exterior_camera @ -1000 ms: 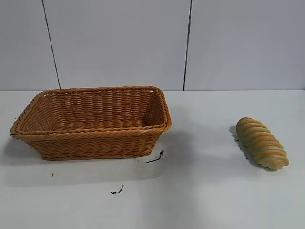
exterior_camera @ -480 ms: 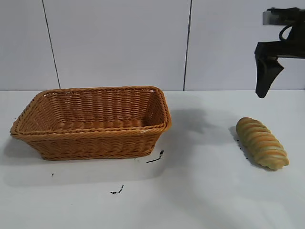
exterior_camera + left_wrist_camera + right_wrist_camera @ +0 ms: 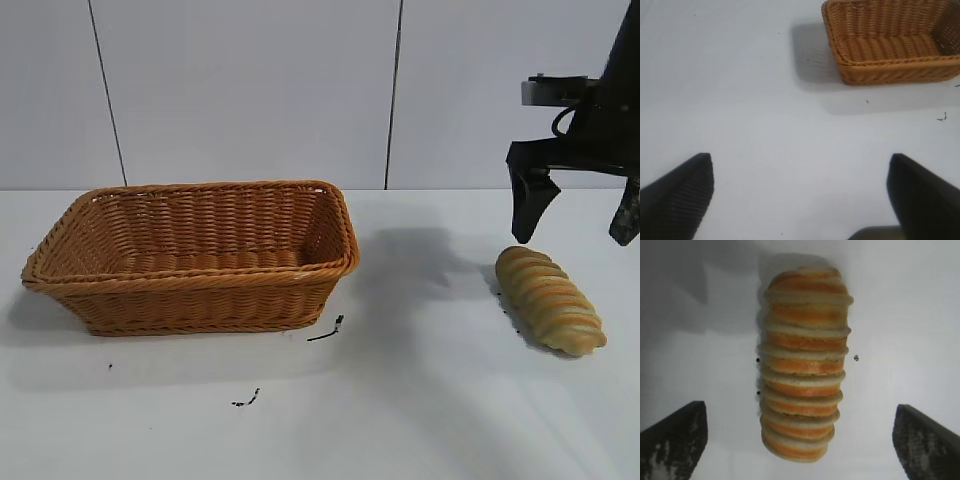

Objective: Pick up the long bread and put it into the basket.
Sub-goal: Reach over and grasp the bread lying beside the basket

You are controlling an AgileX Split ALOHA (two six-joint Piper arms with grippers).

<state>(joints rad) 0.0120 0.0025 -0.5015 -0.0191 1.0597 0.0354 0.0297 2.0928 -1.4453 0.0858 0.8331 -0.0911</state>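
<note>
The long bread (image 3: pixel 550 299), a tan loaf with orange-brown and pale spiral ridges, lies on the white table at the right. My right gripper (image 3: pixel 576 222) hangs open just above its far end, one finger on each side, not touching it. In the right wrist view the bread (image 3: pixel 804 365) lies lengthwise between the wide-apart fingertips (image 3: pixel 677 437). The basket (image 3: pixel 195 283), a large orange-brown wicker one, stands at the left and is empty. My left gripper (image 3: pixel 800 192) is open over bare table, out of the exterior view; the basket (image 3: pixel 890 70) shows far off in its view.
Small black marks (image 3: pixel 326 331) lie on the table in front of the basket's right corner. A grey panelled wall (image 3: pixel 300 90) stands behind the table.
My right arm came into view from the upper right and has lowered toward the bread, moving slightly left. The bread and the basket have not moved.
</note>
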